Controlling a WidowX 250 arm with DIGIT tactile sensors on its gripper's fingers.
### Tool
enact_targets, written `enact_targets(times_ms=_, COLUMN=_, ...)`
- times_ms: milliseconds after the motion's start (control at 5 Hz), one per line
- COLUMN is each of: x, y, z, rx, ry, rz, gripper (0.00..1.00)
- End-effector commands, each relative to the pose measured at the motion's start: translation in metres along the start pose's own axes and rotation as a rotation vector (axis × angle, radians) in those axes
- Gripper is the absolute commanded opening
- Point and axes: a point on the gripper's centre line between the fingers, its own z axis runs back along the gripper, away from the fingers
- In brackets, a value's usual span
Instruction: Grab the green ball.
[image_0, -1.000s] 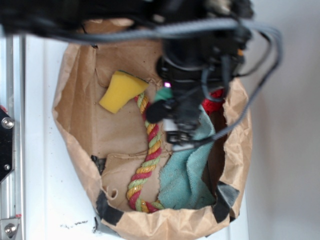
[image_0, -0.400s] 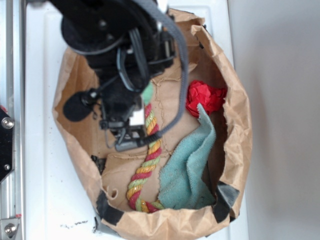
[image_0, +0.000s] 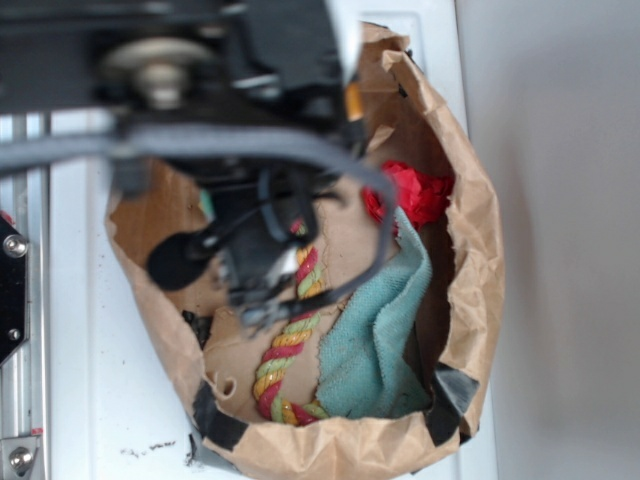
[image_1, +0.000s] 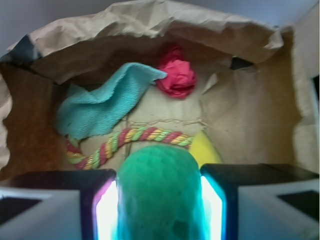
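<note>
One ball (image_1: 159, 192), teal-green and rounded, now fills the gap between the two fingers (image_1: 102, 210) in the wrist view, and both pads press against its sides, so the gripper (image_1: 159, 200) is clamped on it. A second ago the arm hung over the far side of the bag (image_0: 478, 250), above the cloth (image_0: 375, 340) and the red wad (image_0: 415, 195), with a bit of green at its tip; since then it has swung across the rope (image_0: 285, 350) to the bag's other side, and the yellow sponge (image_1: 206, 150) seen there earlier is now mostly hidden under the arm in the exterior view. The wrist view shows the rope, the sponge's edge, the cloth and the wad all lying well below and beyond the ball, so the ball looks lifted clear of the bag floor rather than resting on it. I judge the grab itself done: the ball travelled with the gripper during the swing, which suggests the hold is firm. What remains, if anything, is keeping the squeeze steady, since a round ball could roll out of flat pads. The bag stands on the white tabletop (image_0: 80, 400).
</note>
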Motion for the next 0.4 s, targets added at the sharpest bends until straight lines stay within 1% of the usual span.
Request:
enact_targets(times_ms=0, x=0.0112, y=-0.0012, z=0.0135, rx=0.005, ry=-0.044, rz=0.024, gripper=0.00)
enact_targets(times_ms=200, x=0.0111, y=-0.0017, z=0.0091, rx=0.023, ry=-0.046, rz=0.023, gripper=0.00)
